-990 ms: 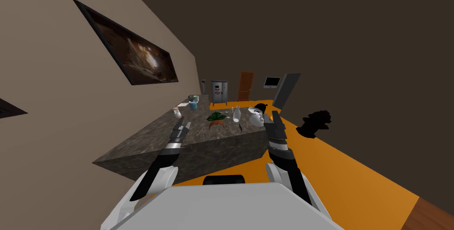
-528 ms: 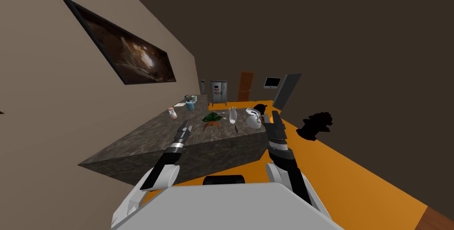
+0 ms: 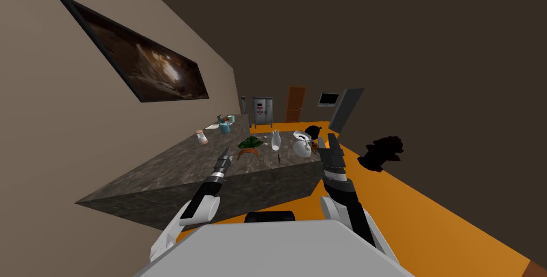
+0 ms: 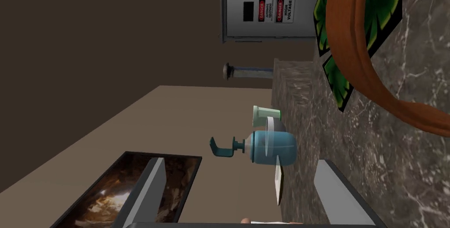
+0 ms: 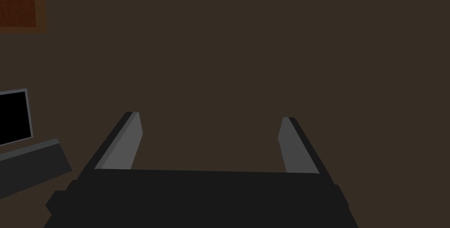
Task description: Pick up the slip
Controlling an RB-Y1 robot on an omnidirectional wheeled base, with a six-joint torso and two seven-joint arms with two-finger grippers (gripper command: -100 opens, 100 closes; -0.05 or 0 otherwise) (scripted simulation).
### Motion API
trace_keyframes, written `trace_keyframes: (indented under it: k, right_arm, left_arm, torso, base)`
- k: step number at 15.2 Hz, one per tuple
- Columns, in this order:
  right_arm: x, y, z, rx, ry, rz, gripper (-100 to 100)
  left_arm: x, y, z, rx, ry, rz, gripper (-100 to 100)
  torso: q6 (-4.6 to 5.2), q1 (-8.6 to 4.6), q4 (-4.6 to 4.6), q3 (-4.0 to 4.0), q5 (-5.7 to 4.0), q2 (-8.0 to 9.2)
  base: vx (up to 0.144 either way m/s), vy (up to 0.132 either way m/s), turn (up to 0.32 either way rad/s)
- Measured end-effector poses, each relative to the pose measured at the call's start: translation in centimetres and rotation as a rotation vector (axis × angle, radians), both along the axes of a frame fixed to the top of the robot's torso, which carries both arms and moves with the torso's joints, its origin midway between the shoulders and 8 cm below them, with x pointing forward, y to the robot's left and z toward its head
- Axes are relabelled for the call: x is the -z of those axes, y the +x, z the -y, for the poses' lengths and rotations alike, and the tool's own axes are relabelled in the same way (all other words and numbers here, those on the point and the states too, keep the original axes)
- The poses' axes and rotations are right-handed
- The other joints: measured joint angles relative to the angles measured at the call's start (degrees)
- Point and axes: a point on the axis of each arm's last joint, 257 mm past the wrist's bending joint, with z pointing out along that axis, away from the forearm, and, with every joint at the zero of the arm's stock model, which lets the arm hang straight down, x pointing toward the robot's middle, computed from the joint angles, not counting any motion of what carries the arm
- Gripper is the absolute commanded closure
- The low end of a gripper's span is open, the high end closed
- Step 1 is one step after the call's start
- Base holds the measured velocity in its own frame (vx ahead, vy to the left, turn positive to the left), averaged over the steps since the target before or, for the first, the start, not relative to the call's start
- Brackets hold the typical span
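The slip (image 3: 212, 126) is a thin white sheet lying flat on the dark marble counter (image 3: 176, 167), close to the wall and beside a blue pump bottle (image 3: 225, 127). In the left wrist view the slip (image 4: 278, 181) appears edge-on, just short of the pump bottle (image 4: 268, 147) and ahead of my fingers. My left gripper (image 3: 224, 156) (image 4: 241, 161) is open over the counter, well short of the slip, with nothing between its fingers. My right gripper (image 3: 330, 141) (image 5: 210, 115) is open and raised by the counter's right end.
A leafy plant in a brown pot (image 3: 249, 144) (image 4: 364, 49) stands just right of my left gripper. A white bottle (image 3: 275, 141), a white kettle (image 3: 302, 144), a pink-capped jar (image 3: 201, 136) and a green cup (image 4: 263, 114) share the counter. A grey cabinet (image 3: 262, 110) stands beyond.
The head camera has shifted, so the counter sits further left. My left arm has reached forward over the counter. The right arm holds still.
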Motion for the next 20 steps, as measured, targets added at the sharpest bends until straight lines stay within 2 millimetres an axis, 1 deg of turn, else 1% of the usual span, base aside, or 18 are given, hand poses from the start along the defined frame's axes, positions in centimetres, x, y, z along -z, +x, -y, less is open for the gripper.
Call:
trace_keyframes:
  k: [3,6,10,12,13,14,19,20]
  right_arm:
    - [0.0,0.0,0.0,0.000,0.000,0.000,0]
    - [0.0,0.0,0.0,0.000,0.000,0.000,0]
    - [0.0,0.0,0.0,0.000,0.000,0.000,0]
    - [0.0,0.0,0.0,0.000,0.000,0.000,0]
    - [0.0,0.0,0.0,0.000,0.000,0.000,0]
    - [0.0,0.0,0.0,0.000,0.000,0.000,0]
    - [0.0,0.0,0.0,0.000,0.000,0.000,0]
    - [0.0,0.0,0.0,0.000,0.000,0.000,0]
  left_arm:
    - [2.1,0.3,-0.2,-0.015,-0.030,-0.043,-100]
    - [4.4,1.0,0.3,-0.036,-0.087,-0.085,-100]
    - [6.0,1.2,1.5,-0.057,-0.169,-0.115,-100]
    - [6.5,1.4,2.3,-0.065,-0.206,-0.120,-100]
    - [6.6,1.4,2.4,-0.066,-0.210,-0.120,-100]
    - [6.6,1.4,2.4,-0.066,-0.210,-0.120,100]
    - [6.8,1.3,2.4,-0.066,-0.210,-0.124,100]
    - [6.8,1.3,2.4,-0.066,-0.210,-0.124,-100]
  torso:
    - [-0.01,0.18,0.01,0.03,0.03,0.06]
    - [-0.01,0.15,-0.01,-0.03,0.03,-0.05]
    - [-0.01,0.33,0.00,0.01,0.06,0.02]
    - [-0.01,0.48,0.03,0.10,0.09,0.19]
    - [-0.02,0.53,0.05,0.13,0.10,0.23]
    - [-0.02,0.56,0.05,0.14,0.10,0.26]
    - [0.01,0.61,0.10,0.15,0.09,0.22]
    - [0.01,0.61,0.10,0.15,0.09,0.21]
  base:
    - [0.050,-0.081,0.012]
    - [0.079,-0.093,0.011]
    - [0.047,-0.046,0.020]
    - [0.002,-0.003,0.010]
    - [0.000,0.000,0.000]
    - [0.000,0.000,0.000]
    - [-0.001,0.000,0.001]
    - [-0.001,-0.001,-0.015]
